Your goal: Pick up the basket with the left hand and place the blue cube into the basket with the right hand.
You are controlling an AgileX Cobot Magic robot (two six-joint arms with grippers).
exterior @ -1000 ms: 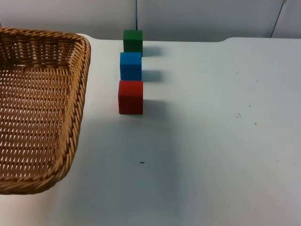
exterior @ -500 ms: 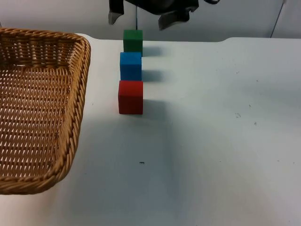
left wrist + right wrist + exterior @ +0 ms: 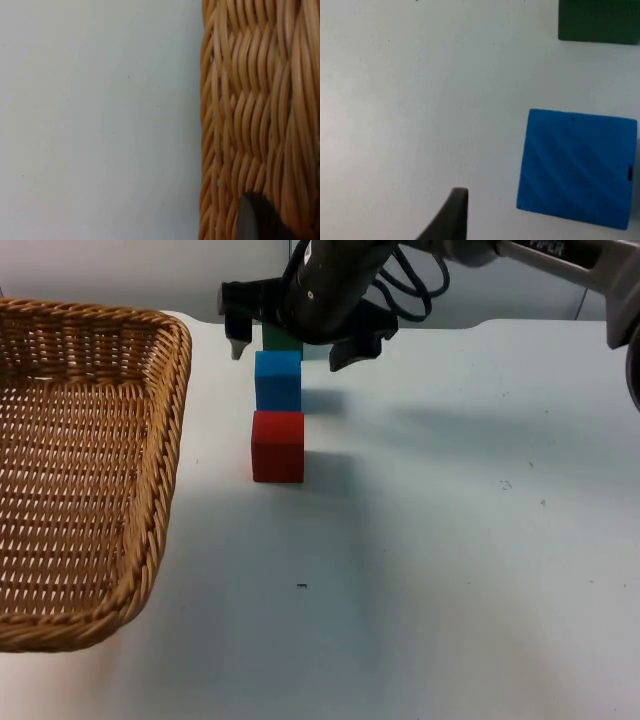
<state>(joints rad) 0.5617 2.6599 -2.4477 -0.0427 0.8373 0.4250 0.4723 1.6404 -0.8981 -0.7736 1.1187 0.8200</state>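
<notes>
The woven wicker basket (image 3: 172, 430) fills the table's left side and casts a shadow on the table beside it. In the left wrist view its rim (image 3: 250, 100) runs close by, and one fingertip (image 3: 254, 221) of my left gripper lies on the weave, shut on the rim. The blue cube (image 3: 278, 380) stands mid-row, between a green cube (image 3: 272, 338) behind it and a red cube (image 3: 277, 445) in front. My right gripper (image 3: 289, 353) hangs open over the back of the row, one finger on each side. In the right wrist view, the blue cube (image 3: 577, 167) lies beside one fingertip (image 3: 452, 215).
The green cube (image 3: 597, 22) sits just beyond the blue one, partly covered by the right gripper in the top view. The three cubes stand in a tight line near the table's far edge. Bare white table (image 3: 470, 540) stretches to the right and front.
The right arm has come in from the back and lowered; its open gripper now straddles the green and blue cubes. Basket and cubes have not moved.
</notes>
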